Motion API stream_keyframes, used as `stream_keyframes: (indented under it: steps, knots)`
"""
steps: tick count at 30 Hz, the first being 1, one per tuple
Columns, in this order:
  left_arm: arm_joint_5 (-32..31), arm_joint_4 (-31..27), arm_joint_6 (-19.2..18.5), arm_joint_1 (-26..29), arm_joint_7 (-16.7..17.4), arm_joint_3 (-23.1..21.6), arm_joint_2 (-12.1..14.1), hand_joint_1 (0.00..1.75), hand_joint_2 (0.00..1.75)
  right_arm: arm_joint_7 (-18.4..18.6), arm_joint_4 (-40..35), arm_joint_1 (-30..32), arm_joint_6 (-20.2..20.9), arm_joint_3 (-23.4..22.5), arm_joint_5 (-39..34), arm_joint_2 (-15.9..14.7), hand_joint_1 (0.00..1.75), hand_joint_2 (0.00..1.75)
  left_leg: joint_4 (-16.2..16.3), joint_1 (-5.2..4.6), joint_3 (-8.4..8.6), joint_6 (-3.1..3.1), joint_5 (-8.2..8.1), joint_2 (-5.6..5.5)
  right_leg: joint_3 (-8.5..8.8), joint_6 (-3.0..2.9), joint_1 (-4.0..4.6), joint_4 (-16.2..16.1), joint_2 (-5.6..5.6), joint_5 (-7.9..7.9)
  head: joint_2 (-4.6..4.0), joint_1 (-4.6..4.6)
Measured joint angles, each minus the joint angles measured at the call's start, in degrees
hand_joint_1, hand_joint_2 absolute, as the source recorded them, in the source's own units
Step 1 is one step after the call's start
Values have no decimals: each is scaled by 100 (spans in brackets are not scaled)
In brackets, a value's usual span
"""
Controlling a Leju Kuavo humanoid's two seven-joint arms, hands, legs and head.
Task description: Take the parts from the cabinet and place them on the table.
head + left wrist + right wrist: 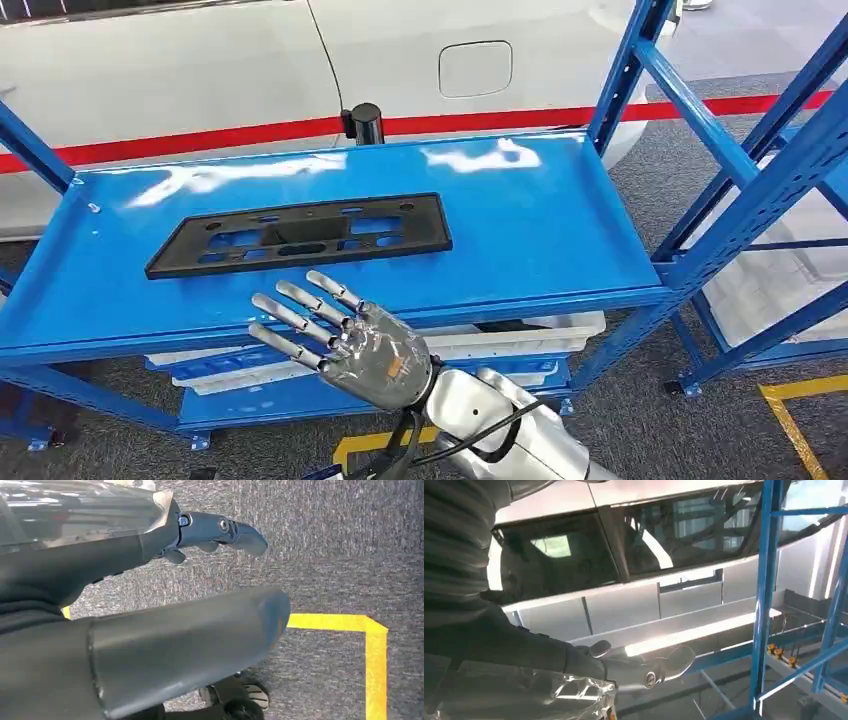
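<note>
On the top shelf of the blue metal rack (pixel 560 215) lies the flat black rectangular plastic frame with cut-outs (pixel 300 235), just beyond my right hand (pixel 340 335); that hand hovers at the shelf's front edge, fingers spread and holding nothing. I judge this to be the reach for the part; I would bring the fingers low over the near long edge, then slide the frame toward the lip before pinching, since it lies flush on glossy paint and looks thin. My left hand (pixel 220 530) hangs over grey carpet (pixel 325 555) with yellow floor tape (pixel 370 630), holding nothing, its fingers apart. Behind the rack stands a white car and a red barrier belt; white trays (pixel 500 335) sit on the lower shelf.
</note>
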Motion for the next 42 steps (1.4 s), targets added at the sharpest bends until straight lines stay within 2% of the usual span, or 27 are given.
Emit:
stream_keyframes:
  steps: [1, 2, 3, 4, 5, 6, 7, 15, 21, 33, 37, 42]
  knots:
    - [-41, 0, 41, -3, 59, 0, 0, 0, 0, -18, 35, -20, 41, 43, -58, 41, 0, 175, -560, -12, 202, 57, 398, 0, 55, 7, 11, -2, 7, -34, 0, 0]
    - [-79, 0, 74, -7, 98, 0, 2, 0, 0, -41, 83, -35, 68, 85, -113, 83, 0, 175, -986, -39, 346, 130, 646, 3, 89, 22, 15, -10, 10, -69, 0, 0]
    - [-98, 0, 76, -27, 135, -4, 4, 0, 0, -52, 155, -53, 114, 125, -177, 129, 0, 175, -988, -67, 358, 146, 428, 12, 103, 50, 54, -13, 12, -88, 0, 11]
    - [-140, -2, 85, -44, 157, -7, -4, 0, 0, -63, 233, -70, 150, 166, -223, 166, 0, 175, -1007, -88, 379, 161, 376, -18, 82, 77, 35, -14, 16, -103, 0, -2]
    - [-153, -4, 98, -41, 183, -7, -4, 0, 0, -72, 301, -72, 166, 203, -258, 199, 0, 175, -1041, -100, 432, 195, 518, -19, 84, 107, 42, -18, 15, -122, 0, 2]
    - [-166, -4, 120, -39, 205, -7, -2, 0, 0, -81, 350, -74, 168, 234, -277, 236, 0, 175, -1075, -85, 463, 129, 580, -19, 61, 92, 80, 11, 5, -165, 0, 0]
    - [-177, -4, 124, -53, 214, -7, -15, 0, 0, -83, 409, -97, 177, 265, -299, 262, 0, 175, -1073, -92, 466, 64, 570, -17, 122, 78, 57, -19, -3, -156, 0, 11]
    - [-273, -4, 181, -131, 306, -9, -42, 0, 0, -107, 1010, -261, 326, 562, -601, 533, 0, 175, -1074, -110, 462, 119, 545, -25, 157, 85, 54, -91, -7, -156, 0, 9]
    - [-315, -4, 188, -165, 334, -11, -46, 0, 0, -109, 1360, -366, 334, 691, -699, 710, 0, 175, -1073, -112, 468, 142, 531, -27, 123, 96, 40, -98, -7, -153, 0, 9]
    - [-378, -4, 199, -204, 367, -13, -46, 0, 0, -57, 2037, -556, 153, 839, -1151, 915, 0, 175, -1073, -103, 469, 145, 536, -25, 164, 99, 57, -97, -6, -150, 0, 9]
    - [-378, -4, 245, -203, 369, -13, -46, 0, 0, 266, 2425, -675, 70, 835, -1119, 1020, 0, 175, -1074, -101, 469, 144, 535, -24, 163, 98, 60, -97, -6, -151, 0, 9]
    - [-378, -4, 253, -195, 374, -13, -46, 0, 0, 419, 2801, -798, -4, 787, -1066, 1108, 0, 175, -1074, -100, 469, 144, 535, -24, 165, 98, 60, -97, -7, -151, 0, 9]
